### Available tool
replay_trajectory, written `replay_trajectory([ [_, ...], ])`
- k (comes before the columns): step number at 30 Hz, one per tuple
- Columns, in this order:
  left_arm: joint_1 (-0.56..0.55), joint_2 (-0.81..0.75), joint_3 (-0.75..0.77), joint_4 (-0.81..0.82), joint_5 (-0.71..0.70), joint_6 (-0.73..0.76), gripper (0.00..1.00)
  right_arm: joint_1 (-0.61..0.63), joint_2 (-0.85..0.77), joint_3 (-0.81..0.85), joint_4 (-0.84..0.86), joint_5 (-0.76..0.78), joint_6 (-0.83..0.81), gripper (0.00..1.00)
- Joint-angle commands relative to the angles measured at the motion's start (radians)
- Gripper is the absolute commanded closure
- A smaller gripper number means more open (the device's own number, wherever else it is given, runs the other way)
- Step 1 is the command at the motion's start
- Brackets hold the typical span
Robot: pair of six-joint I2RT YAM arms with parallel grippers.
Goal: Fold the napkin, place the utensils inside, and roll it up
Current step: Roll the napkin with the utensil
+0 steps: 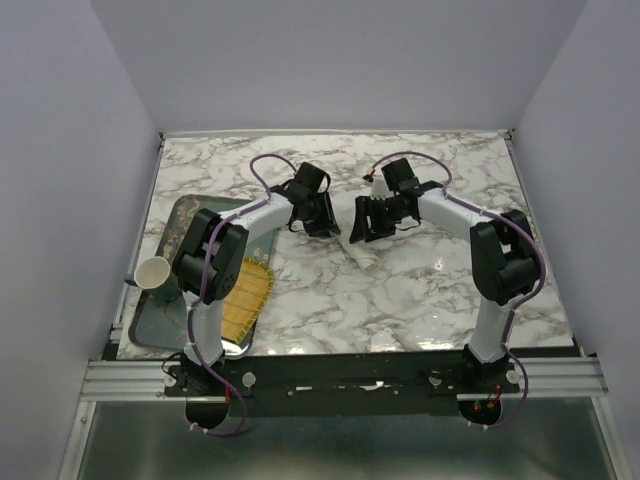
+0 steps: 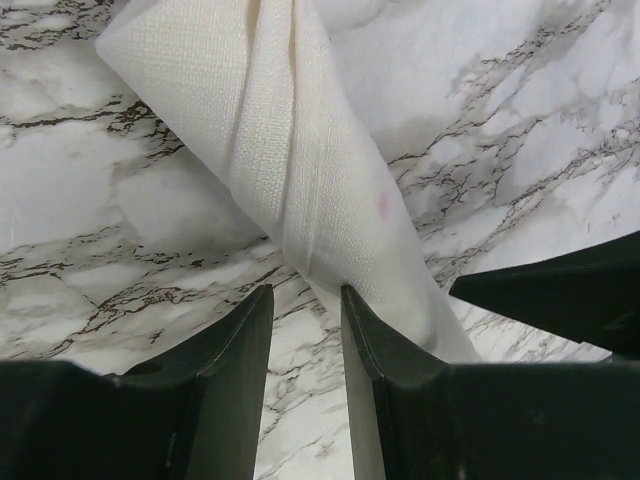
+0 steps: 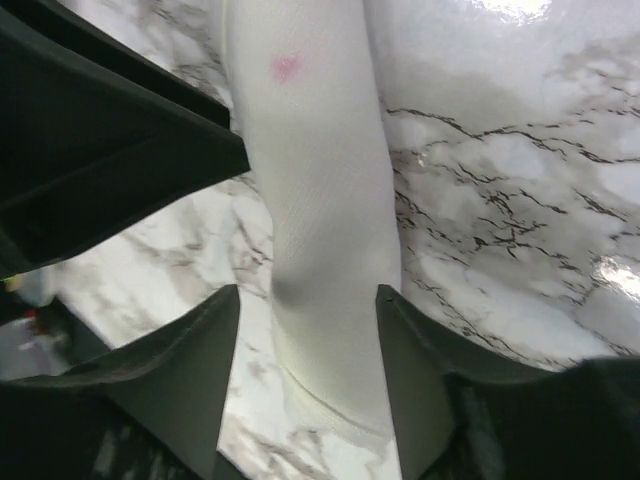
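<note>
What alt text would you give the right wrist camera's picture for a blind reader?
A rolled cream-white cloth napkin lies on the grey-veined white marble table, between the open jaws of the dark right end effector. A faint pink mark shows near its far end.

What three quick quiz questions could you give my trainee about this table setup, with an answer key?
1. True or false: the napkin lies flat and unfolded on the table.
2. The yellow mat rests on: A the tray, B the napkin, C a plate.
3. Fill in: the ___ gripper has its fingers either side of the rolled napkin.
Key: 1 false, it is rolled into a tube; 2 A; 3 the right gripper.
</note>
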State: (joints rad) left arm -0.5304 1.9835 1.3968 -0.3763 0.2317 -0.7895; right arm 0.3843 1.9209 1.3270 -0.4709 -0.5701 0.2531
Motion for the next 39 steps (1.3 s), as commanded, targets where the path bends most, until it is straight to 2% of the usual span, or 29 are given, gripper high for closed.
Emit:
replay_trajectory([
  [1,-0.003,-0.003,-0.009,-0.003,-0.012,0.009,0.59,0.137,-0.083,-0.011,-0.086,0.391,-0.133,0.3],
  [2,-0.002,-0.008,-0.01,-0.003,-0.023,0.009,0.59,0.163,-0.094,-0.02,-0.086,0.505,-0.135,0.09],
  [3,-0.003,-0.011,-0.012,-0.003,-0.029,0.009,0.59,0.206,-0.105,-0.023,-0.086,0.548,-0.138,0.0],
  [6,0.0,-0.023,-0.022,-0.001,-0.035,-0.004,0.59,0.272,-0.108,-0.023,-0.087,0.699,-0.132,0.0],
  [12,0.023,-0.063,-0.067,0.01,-0.06,-0.02,0.59,0.327,-0.089,-0.008,-0.1,0.881,-0.112,0.0],
  [17,0.092,-0.144,-0.189,0.088,-0.055,-0.077,0.59,0.329,-0.066,-0.025,-0.083,0.883,-0.103,0.0],
  [25,0.135,-0.187,-0.223,0.086,-0.029,-0.068,0.59,0.33,-0.051,-0.028,-0.049,0.794,-0.081,0.13],
  [34,0.141,-0.184,-0.228,0.102,0.0,-0.07,0.59,0.332,-0.016,-0.025,-0.038,0.737,-0.071,0.15],
  [39,0.141,-0.175,-0.219,0.103,0.011,-0.068,0.59,0.332,0.001,-0.022,-0.041,0.73,-0.072,0.19],
])
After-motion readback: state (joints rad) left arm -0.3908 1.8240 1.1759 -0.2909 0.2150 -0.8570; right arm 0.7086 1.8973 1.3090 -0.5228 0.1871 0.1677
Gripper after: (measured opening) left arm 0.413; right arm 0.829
